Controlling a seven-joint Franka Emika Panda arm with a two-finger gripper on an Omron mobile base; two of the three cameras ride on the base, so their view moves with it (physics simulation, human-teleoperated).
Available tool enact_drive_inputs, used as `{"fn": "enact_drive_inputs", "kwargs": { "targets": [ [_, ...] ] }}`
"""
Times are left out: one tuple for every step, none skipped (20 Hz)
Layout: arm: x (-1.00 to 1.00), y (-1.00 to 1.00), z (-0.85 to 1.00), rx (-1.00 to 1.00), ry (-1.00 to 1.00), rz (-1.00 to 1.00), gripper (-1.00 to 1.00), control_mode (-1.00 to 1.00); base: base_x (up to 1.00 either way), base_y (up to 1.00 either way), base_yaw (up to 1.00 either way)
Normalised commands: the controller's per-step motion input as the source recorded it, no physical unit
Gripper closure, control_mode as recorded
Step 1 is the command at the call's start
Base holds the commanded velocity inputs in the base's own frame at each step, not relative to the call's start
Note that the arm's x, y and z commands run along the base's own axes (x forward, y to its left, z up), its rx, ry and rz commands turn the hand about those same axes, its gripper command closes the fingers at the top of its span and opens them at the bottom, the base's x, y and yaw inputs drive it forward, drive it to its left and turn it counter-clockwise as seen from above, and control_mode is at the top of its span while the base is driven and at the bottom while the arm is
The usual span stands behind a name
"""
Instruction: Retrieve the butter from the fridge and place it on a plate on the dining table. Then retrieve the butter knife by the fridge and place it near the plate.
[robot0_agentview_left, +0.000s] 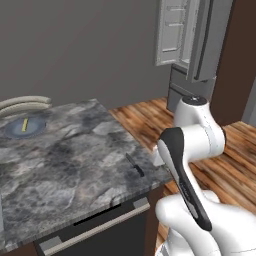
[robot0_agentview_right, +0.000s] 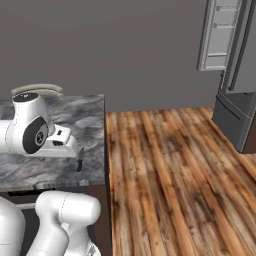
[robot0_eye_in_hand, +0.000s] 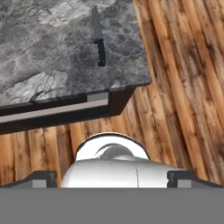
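Reaching toward butter knife (robot0_eye_in_hand: 99, 37) lying flat near corner edge of dining table (robot0_agentview_left: 75, 165), dark blade against grey marble. Butter (robot0_agentview_left: 24, 124) already resting on plate (robot0_agentview_left: 15, 131), well apart at far end. Gripper (robot0_eye_in_hand: 111, 178) fingers spread wide, holding nothing. Advising descending straight over handle, aligning jaws across its narrow width

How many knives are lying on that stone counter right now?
1. The butter knife lies flat on the dining table near its corner on the fridge side, well apart from the plate that holds the butter. No others visible.
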Motion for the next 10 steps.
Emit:
{"fn": "enact_drive_inputs", "kwargs": {
  "targets": [
    [0.78, 0.12, -0.52, 0.08, -0.07, 0.00, -1.00, -1.00, 0.00, 0.00, 0.00],
    [0.81, 0.13, -0.56, 0.05, -0.04, 0.01, -1.00, -1.00, 0.00, 0.00, 0.00],
    [0.80, 0.07, -0.58, 0.04, -0.02, 0.02, -1.00, -1.00, 0.00, 0.00, 0.00],
    [0.81, 0.11, -0.56, 0.00, 0.00, 0.03, -1.00, -1.00, 0.00, 0.00, 0.00],
    [0.82, 0.17, -0.52, 0.00, 0.00, 0.02, -1.00, -1.00, 0.00, 0.00, 0.00],
    [0.84, 0.16, -0.46, 0.00, 0.00, 0.04, -1.00, -1.00, 0.00, 0.00, 0.00],
    [0.82, 0.11, -0.48, 0.00, 0.05, 0.06, -1.00, -1.00, 0.00, 0.00, 0.00],
    [0.87, 0.21, -0.56, 0.00, 0.09, 0.07, -1.00, -1.00, 0.00, 0.00, 0.00],
    [0.86, 0.24, -0.58, 0.00, 0.07, 0.07, -1.00, -1.00, 0.00, 0.00, 0.00],
    [0.84, 0.28, -0.63, 0.00, 0.03, 0.06, -1.00, -1.00, 0.00, 0.00, 0.00]
  ]
}}
